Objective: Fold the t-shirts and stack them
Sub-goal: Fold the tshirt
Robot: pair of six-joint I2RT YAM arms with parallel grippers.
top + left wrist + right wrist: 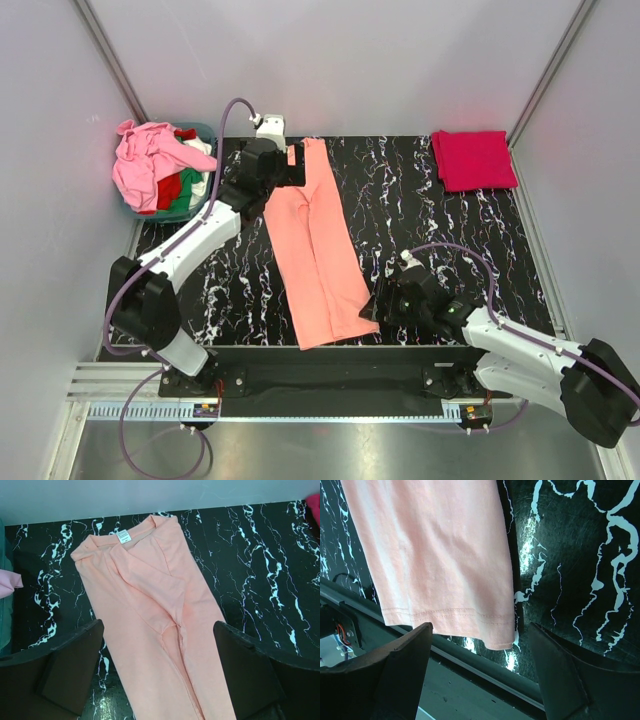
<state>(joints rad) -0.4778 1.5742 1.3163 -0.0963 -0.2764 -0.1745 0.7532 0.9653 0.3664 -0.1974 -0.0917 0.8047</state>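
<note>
The salmon-orange cloth t-shirt, folded into a long strip, lay on the black white-veined tabletop, collar far, hem at the near edge. The left gripper hung over its collar end and the right gripper by its hem corner, both with fingers spread, seemingly clear of the cloth. A folded crimson-pink t-shirt lay far right; mixed shirts filled a teal tub far left.

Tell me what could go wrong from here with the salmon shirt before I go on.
The salmon shirt has its hem right at the near edge of the table; the open right gripper could push it over. At the collar, the folded-in layers sit loose, so the open left gripper may pinch only the top one and undo the fold.
</note>
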